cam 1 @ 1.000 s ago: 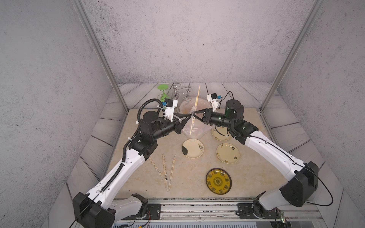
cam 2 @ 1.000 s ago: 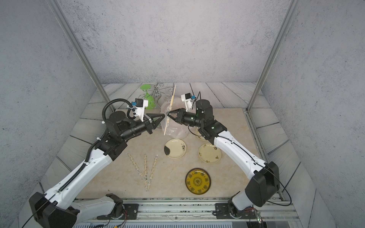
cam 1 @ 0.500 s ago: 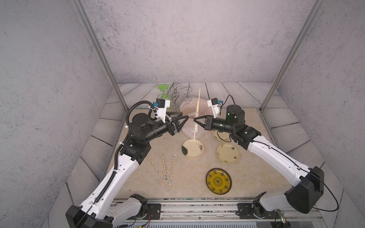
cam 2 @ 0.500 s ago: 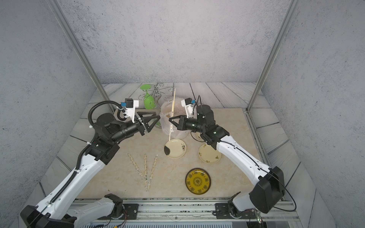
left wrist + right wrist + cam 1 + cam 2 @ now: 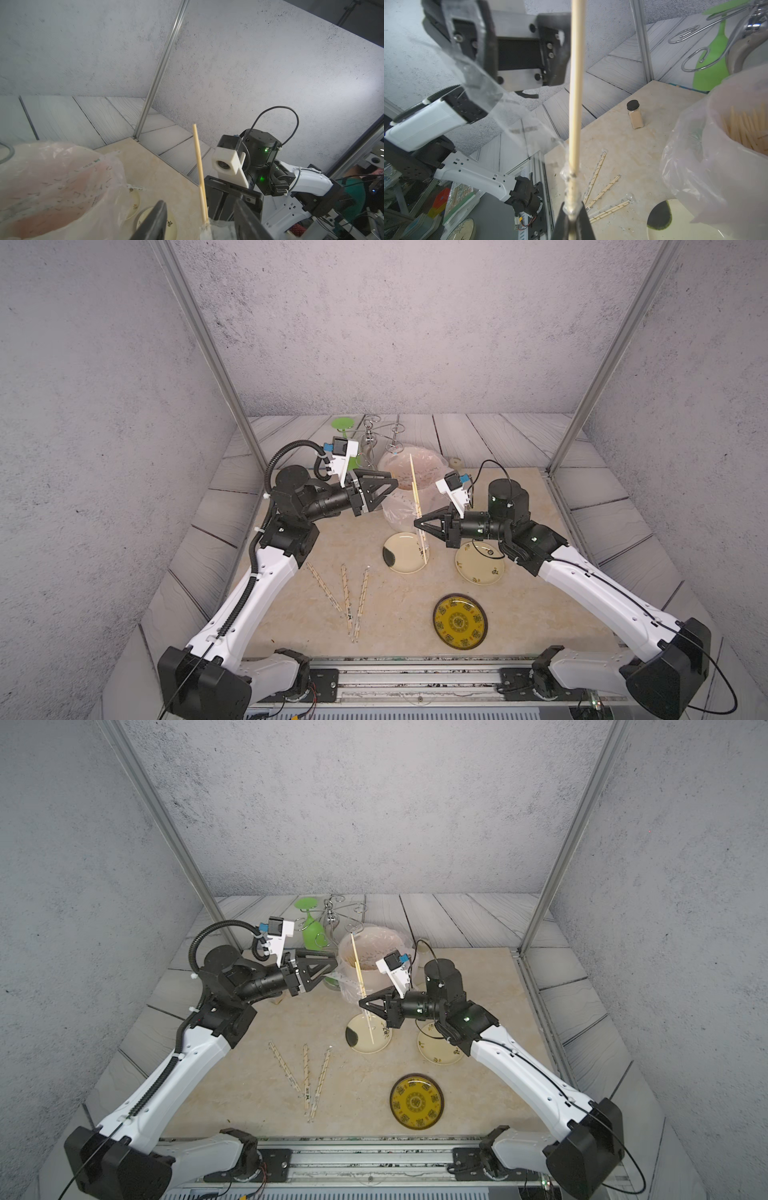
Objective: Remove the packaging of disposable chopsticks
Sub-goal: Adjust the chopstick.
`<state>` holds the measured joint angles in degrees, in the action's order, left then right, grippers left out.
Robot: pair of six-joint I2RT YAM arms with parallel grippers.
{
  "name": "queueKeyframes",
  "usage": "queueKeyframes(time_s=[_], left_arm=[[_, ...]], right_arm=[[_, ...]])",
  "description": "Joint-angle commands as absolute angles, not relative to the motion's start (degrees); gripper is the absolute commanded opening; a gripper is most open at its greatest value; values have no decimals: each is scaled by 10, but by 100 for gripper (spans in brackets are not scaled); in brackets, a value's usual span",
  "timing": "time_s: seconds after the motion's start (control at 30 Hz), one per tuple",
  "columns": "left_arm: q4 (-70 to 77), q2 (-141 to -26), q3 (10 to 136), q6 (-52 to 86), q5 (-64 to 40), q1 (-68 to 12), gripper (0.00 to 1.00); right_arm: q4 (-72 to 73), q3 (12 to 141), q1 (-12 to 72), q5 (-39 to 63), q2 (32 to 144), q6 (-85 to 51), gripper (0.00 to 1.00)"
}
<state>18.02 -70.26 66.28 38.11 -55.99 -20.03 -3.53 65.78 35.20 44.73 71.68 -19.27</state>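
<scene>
My right gripper (image 5: 417, 522) (image 5: 361, 1004) (image 5: 572, 207) is shut on the lower part of a partly unwrapped pair of disposable chopsticks (image 5: 414, 485) (image 5: 357, 965) (image 5: 576, 83) (image 5: 199, 166). They stand nearly upright above a cream plate. A crumpled bit of packaging (image 5: 571, 187) still wraps them at the grip. A long clear sleeve of packaging (image 5: 512, 122) (image 5: 220, 228) trails from there up to one finger of my left gripper (image 5: 392, 487) (image 5: 334, 965) (image 5: 200, 202). That gripper is open, off to the left of the sticks. Three wrapped pairs (image 5: 345, 597) (image 5: 305, 1077) (image 5: 600, 187) lie on the table.
A tub lined with a pinkish bag (image 5: 432, 466) (image 5: 695, 166) holds many sticks behind the grippers. Three cream plates (image 5: 399, 568) (image 5: 480, 572) and a yellow-black plate (image 5: 460, 620) lie in front. A green glass (image 5: 309, 928), wire rack (image 5: 374, 435) and spice jar (image 5: 635, 114) stand at the back.
The left gripper has opened and stayed almost in place. The right gripper has carried the chopsticks down and right, over the cream plate.
</scene>
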Motion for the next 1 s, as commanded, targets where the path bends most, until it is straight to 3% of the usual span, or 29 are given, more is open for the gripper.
queueKeyframes(time_s=[0.0,0.2,0.4,0.53,0.67,0.77,0.93,0.97], left_arm=[[209,-705,682,398,-614,-215,59],[155,-709,693,346,-626,-245,55],[163,-713,690,345,-626,-246,28],[155,-716,690,341,-618,-246,25],[167,-716,690,348,-623,-247,15],[172,-716,688,348,-628,-252,1],[167,-712,686,342,-621,-254,1],[162,-712,687,340,-618,-254,13]], right_arm=[[-3,653,355,479,693,-182,0],[3,661,363,488,693,-180,0],[-7,663,366,498,690,-171,0],[-3,657,369,502,686,-171,0],[-3,658,370,504,686,-173,0],[-4,657,370,502,690,-176,0],[-4,658,372,511,695,-181,0],[-4,657,372,512,695,-180,0]])
